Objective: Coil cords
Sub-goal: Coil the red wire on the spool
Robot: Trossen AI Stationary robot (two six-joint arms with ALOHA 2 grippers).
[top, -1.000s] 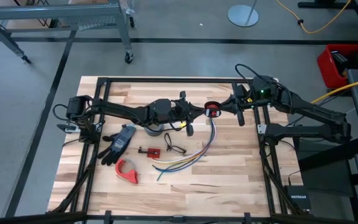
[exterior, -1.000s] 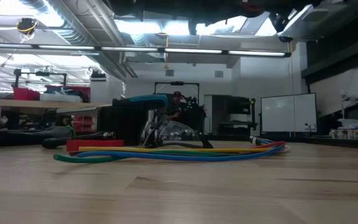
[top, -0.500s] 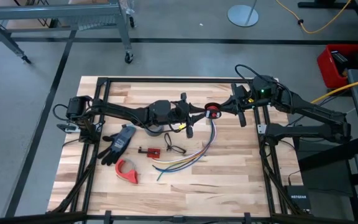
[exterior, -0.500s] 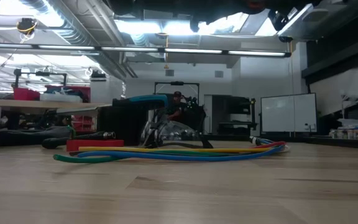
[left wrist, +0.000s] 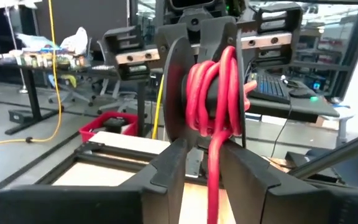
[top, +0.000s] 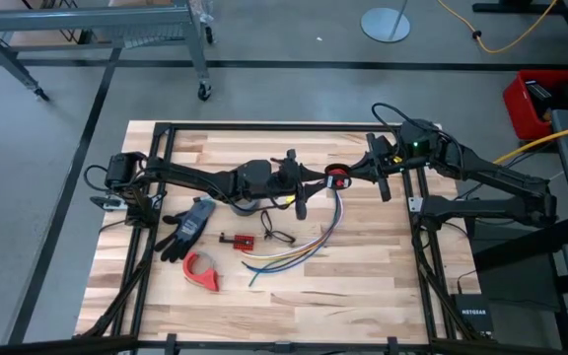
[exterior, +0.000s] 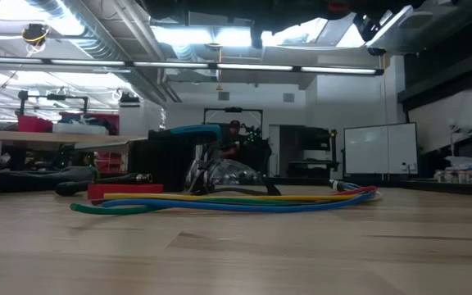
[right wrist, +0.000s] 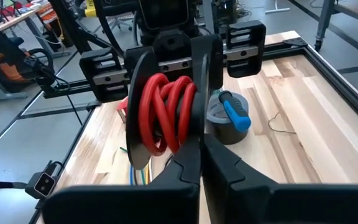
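Observation:
The red cord is a small coil [top: 337, 177] held high above the middle of the table, between the two arms. My right gripper [top: 349, 175] reaches in from the right, shut, and carries the coil [right wrist: 166, 112]. My left gripper [top: 316, 183] comes level from the left and is open. Its two fingers [left wrist: 173, 155] stand just short of the coil [left wrist: 213, 93]. One red strand [left wrist: 213, 177] runs down from the coil between those fingers. My right gripper [right wrist: 199, 142] bears the coil's turns [right wrist: 178, 109], which wrap around a black spool at the tips of its shut fingers. Whether a strand is also pinched between them is hidden by the coil. The fingers come nearly level from the table's right. The coil hangs clear of the table. My left gripper: I cannot tell whether its fingers touch the strand.
On the table lie a multicoloured wire bundle [top: 294, 251], a thin black looped cord [top: 276, 235], a small red piece [top: 237, 240], a red tape roll [top: 202, 271] and a black glove [top: 187, 229]. A grey tape roll with a blue-handled tool [right wrist: 229, 115] sits under the left arm. Black frame rails [top: 264, 127] edge the table.

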